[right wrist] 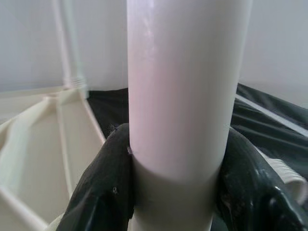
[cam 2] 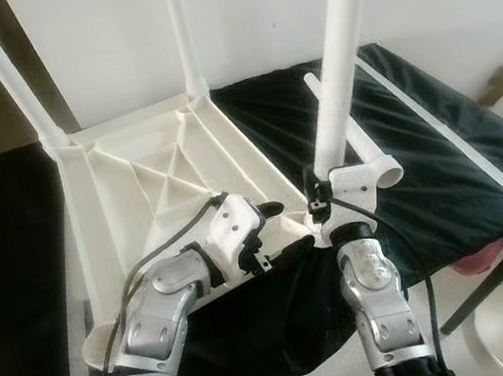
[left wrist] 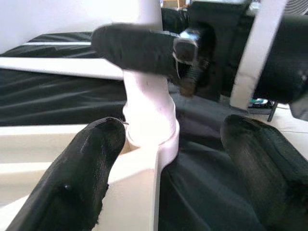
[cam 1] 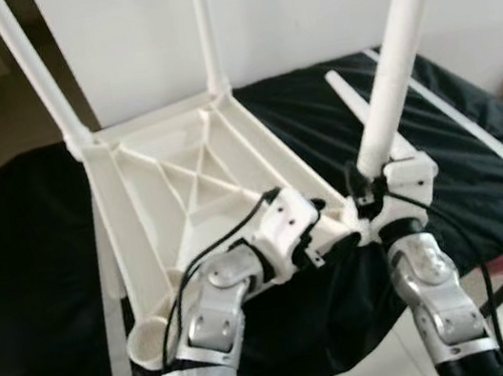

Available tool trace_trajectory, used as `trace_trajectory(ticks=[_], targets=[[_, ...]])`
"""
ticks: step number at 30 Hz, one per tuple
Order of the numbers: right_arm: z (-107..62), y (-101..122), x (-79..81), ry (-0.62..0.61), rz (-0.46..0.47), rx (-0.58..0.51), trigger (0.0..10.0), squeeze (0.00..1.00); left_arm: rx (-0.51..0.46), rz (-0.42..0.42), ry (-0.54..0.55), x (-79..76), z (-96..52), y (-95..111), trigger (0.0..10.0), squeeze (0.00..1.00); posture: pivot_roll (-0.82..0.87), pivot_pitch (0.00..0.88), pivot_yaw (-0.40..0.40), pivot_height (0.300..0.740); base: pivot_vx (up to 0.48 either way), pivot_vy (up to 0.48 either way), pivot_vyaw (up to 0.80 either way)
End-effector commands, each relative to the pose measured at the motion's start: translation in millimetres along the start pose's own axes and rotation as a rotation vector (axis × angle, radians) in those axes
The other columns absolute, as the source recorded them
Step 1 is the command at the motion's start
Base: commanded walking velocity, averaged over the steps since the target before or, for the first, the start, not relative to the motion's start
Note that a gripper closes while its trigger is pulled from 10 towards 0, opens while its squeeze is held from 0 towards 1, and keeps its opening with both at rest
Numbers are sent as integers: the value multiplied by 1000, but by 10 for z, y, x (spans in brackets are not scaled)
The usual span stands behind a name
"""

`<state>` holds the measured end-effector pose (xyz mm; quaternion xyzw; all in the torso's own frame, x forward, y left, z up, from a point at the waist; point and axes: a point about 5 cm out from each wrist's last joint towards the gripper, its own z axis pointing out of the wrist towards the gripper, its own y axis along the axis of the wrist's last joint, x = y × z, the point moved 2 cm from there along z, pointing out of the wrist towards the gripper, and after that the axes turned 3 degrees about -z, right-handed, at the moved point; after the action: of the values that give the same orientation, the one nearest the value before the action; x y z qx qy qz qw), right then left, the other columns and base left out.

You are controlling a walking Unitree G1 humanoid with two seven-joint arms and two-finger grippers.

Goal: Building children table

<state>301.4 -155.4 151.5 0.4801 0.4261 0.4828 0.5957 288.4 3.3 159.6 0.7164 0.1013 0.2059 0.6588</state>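
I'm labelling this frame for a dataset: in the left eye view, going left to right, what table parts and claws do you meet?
Far-left table leg → rear leg → left claw at the tabletop's near corner → leg held by the right claw → loose white rail on the black cloth.

White plastic tabletop (cam 1: 182, 175) upside down on black cloth, ribbed underside facing up, near edge tipped up a bit. Two legs (cam 1: 34, 70) already standing in far corner sockets, both upright-ish. Third leg (cam 1: 398, 52), white tube, standing slightly tilted in near right corner socket (left wrist: 149, 139). Near left corner socket (cam 1: 148, 345) still open. Spare leg (cam 1: 363, 106) lying flat on cloth behind.
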Motion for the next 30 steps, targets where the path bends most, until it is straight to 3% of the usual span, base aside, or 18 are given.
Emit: trace_trajectory(ticks=[1,9,21,24,25,26,30], targets=[[-128,-469,-162,-72,-57,215,10000,0,-4,14,168,134,1,19,10000,0,-33,34,15,740,0,0,0],[-143,-490,-182,-223,-36,226,10000,0,-6,16,173,137,-3,20,10000,0,-26,31,11,740,0,0,0],[-100,-476,-168,-235,-22,216,10000,0,-11,17,181,153,-1,27,10000,0,-22,26,4,740,0,0,0],[-74,-438,-150,-180,22,190,10000,0,-12,17,180,145,5,32,10000,0,-22,26,4,740,0,0,0],[-69,-425,-150,-162,45,178,10000,63,-12,17,179,142,7,30,10000,0,-23,20,2,740,0,0,0],[-59,-402,-158,-145,54,158,10000,1000,-11,17,178,140,8,28,10000,0,-23,20,2,740,0,0,0],[-37,-333,-187,-117,67,109,10000,1000,-10,17,175,137,8,25,10000,0,-23,20,2,740,0,0,0]])
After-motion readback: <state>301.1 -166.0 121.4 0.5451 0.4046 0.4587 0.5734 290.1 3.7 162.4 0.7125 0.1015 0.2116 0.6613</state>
